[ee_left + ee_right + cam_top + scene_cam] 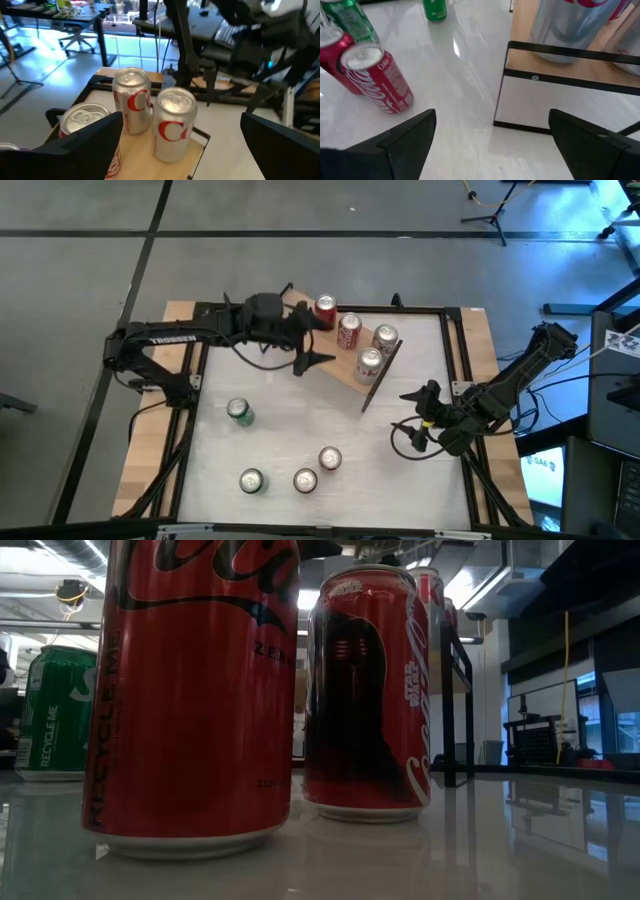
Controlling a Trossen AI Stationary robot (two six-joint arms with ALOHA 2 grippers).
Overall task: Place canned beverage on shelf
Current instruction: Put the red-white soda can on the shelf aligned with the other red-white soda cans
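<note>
The left gripper (pixel 312 342) stands with its fingers (pixel 85 137) spread wide and nothing between them. It hovers at the near-left edge of the shelf (pixel 350 368), just beside the cans standing there. The right gripper (pixel 418 408) also has its fingers (pixel 400 140) parted and empty; it is held well above the worktop (pixel 300 420) at the right, near the shelf's right end and apart from it.

The shelf, a light-wood board on thin black legs, lies at an angle across the far middle of the worktop. Four cans stand on it in a row: a red can (pixel 325 309) farthest left, a second red can (pixel 349 330) next, then two silver cans (pixel 385 340) (pixel 370 364) with red lettering.

Four more cans stand loose on the white worktop: a green can (pixel 238 412) at left, another green can (pixel 251 480) near the front edge, and two red cola cans (pixel 306 480) (pixel 330 459) beside each other toward the front centre.
</note>
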